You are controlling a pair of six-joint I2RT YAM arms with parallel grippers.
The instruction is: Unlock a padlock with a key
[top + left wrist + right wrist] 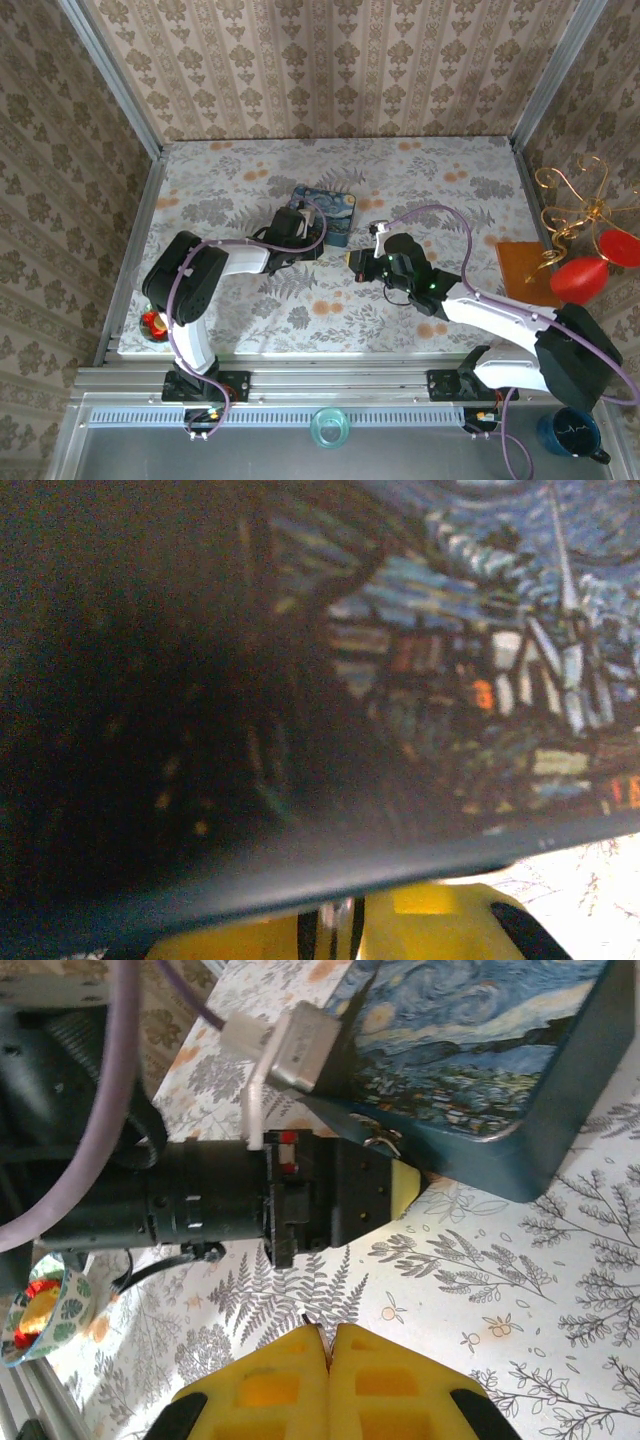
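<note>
Left pincer (pixel 332 927), nearly closed, may nip the box (pixel 480 1050) edge beside its tips, missing the padlock (pixel 384 1141); right pincer (pixel 322 1338) closed.

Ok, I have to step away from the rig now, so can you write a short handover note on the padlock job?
Left gripper: tips against the lower edge of the blue painted box; nearly shut.
Right gripper: shut, well above the table, short of the box; whether it holds the key I cannot tell.
Padlock: probably the small silvery loop at the box edge by the left tips, too small to be sure.
Done: both arms are at the box. Left: key in, turn, free the shackle.
</note>
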